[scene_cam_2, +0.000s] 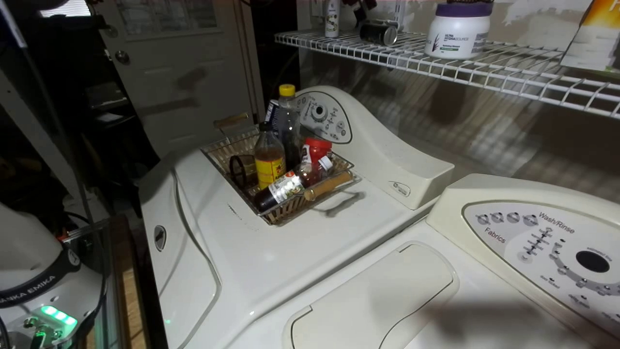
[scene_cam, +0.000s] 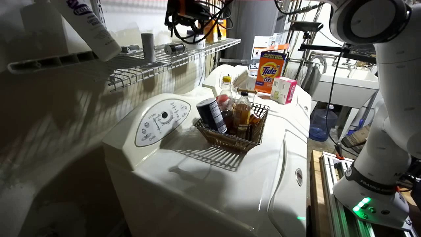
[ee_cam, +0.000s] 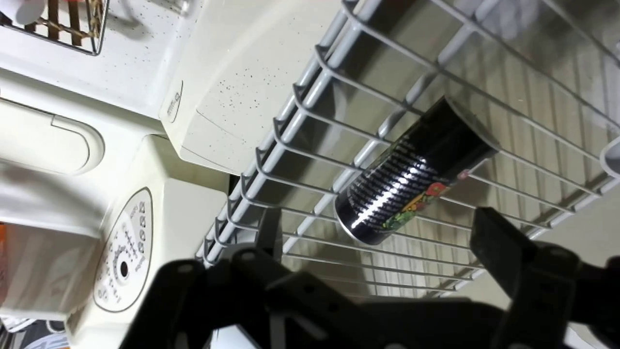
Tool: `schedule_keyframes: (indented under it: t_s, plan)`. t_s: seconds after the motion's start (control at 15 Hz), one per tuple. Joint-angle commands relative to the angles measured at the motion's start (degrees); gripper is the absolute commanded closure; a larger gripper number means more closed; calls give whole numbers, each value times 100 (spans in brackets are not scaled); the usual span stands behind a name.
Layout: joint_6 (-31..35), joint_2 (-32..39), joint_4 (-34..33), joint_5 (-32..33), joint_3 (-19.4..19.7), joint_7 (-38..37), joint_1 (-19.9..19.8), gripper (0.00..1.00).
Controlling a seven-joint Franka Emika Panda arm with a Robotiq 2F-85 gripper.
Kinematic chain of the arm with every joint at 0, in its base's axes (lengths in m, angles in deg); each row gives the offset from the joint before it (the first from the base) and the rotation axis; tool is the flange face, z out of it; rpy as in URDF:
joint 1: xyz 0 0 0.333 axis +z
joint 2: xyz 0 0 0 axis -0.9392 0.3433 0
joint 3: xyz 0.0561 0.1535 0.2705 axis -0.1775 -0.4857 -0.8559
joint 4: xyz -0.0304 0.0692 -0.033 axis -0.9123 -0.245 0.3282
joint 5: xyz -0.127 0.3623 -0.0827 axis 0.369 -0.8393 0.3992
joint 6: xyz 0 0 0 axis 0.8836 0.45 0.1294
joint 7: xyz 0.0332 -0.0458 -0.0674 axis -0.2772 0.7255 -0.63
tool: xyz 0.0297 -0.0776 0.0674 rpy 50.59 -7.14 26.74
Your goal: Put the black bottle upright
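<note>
The black bottle [ee_cam: 411, 174] lies on its side on the white wire shelf, with a colored vegetable print on its label. It also lies on the shelf in both exterior views [scene_cam: 174, 49] [scene_cam_2: 379, 33]. My gripper [ee_cam: 379, 225] is open and empty in the wrist view, its two fingers wide apart. The bottle's near end shows beyond and between the fingertips, apart from them. In an exterior view the dark gripper [scene_cam: 179, 23] hangs above the shelf, over the bottle, with cables around it.
The wire shelf [scene_cam_2: 484, 72] also bears a white jar [scene_cam_2: 457, 34], an upright grey cylinder [scene_cam: 148, 47], a lying grey cylinder [scene_cam: 130, 49] and a white Folex bottle [scene_cam: 90, 29]. Below, a basket [scene_cam: 230, 140] of bottles stands on the dryer [scene_cam: 197, 184]. An orange Tide box [scene_cam: 269, 70] stands behind.
</note>
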Motion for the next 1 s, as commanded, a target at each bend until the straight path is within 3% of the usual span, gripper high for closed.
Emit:
schedule_keyframes:
  t_s: [0.0, 0.93]
  plan:
    - [-255, 441, -749, -170, -24, 24, -51, 0]
    - [-544, 1044, -1523, -901, -83, -33, -289, 0]
